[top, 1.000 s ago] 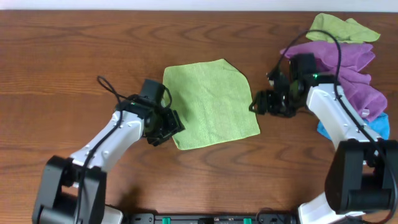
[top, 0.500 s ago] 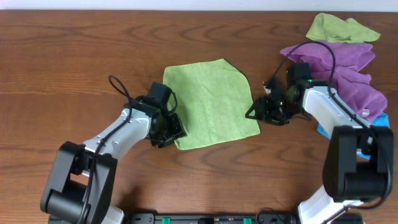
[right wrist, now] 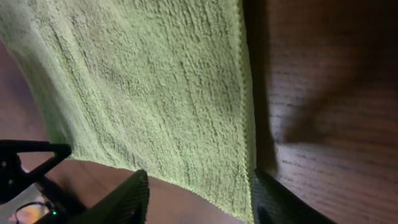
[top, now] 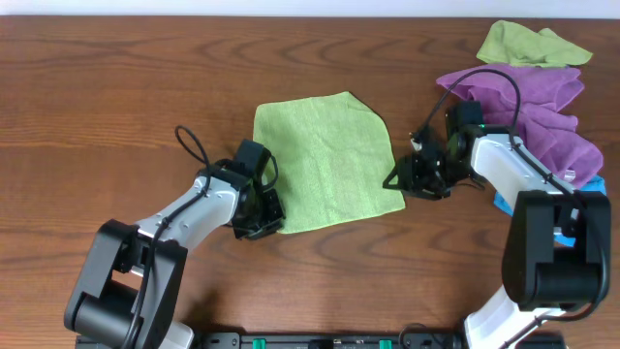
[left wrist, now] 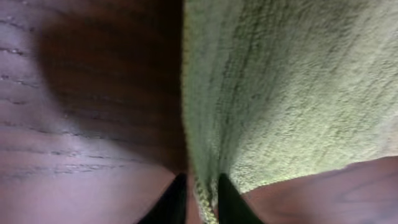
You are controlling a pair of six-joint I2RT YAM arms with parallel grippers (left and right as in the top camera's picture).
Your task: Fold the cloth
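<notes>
A light green cloth [top: 325,160] lies flat and spread in the middle of the wooden table [top: 116,97]. At its near left corner my left gripper [top: 271,218] is shut on it. The left wrist view shows both black fingertips pinching the hem of the cloth [left wrist: 292,93] in that gripper [left wrist: 202,200]. My right gripper [top: 397,180] sits at the near right corner and is open. In the right wrist view the cloth [right wrist: 143,81] has its corner between the spread fingers [right wrist: 127,199] of the right gripper [right wrist: 199,199], which are not closed on it.
A heap of purple cloths [top: 538,107] lies at the right edge behind the right arm. Another green cloth [top: 528,44] is at the far right corner. A blue one [top: 581,199] pokes out under the heap.
My left gripper slid onto the cloth's near left corner and shut on its hem. My right gripper moved left to the near right corner and its jaws narrowed a little.
</notes>
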